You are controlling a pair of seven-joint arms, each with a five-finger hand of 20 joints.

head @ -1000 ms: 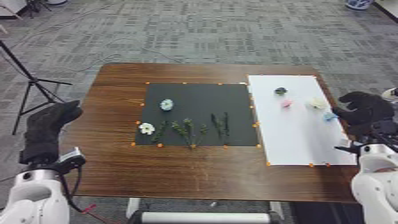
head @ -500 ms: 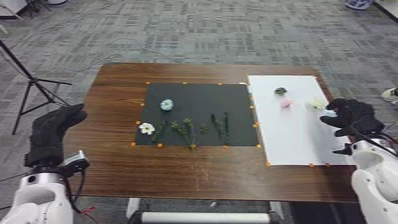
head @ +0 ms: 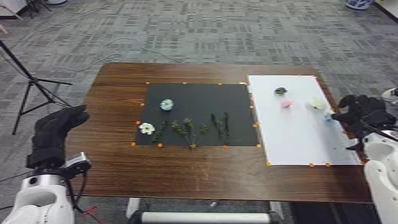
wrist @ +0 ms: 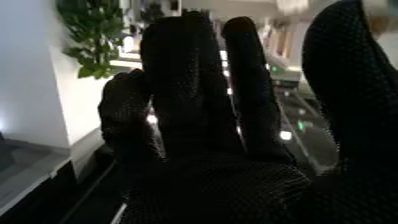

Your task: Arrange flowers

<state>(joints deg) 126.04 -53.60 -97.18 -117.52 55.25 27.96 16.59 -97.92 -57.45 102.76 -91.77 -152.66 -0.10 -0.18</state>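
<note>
Right hand: held at the right edge of the white sheet, fingers extended, nothing grasped; presumably placed there so that a flower can be taken up.
Left hand: kept at the table's left edge, released and empty, probably so that the work area is left free.
Dark mat: apparently used as the arranging ground; green stems laid along its near part, likely as a base for blooms.
White sheet: apparently used as supply; blooms spaced apart, probably for easier picking.
Blooms on sheet: small dark one, pink flower, cream flower, blue flower beside the right hand.
Blooms on mat: pale blue flower, round; white flower, petals spread.
</note>
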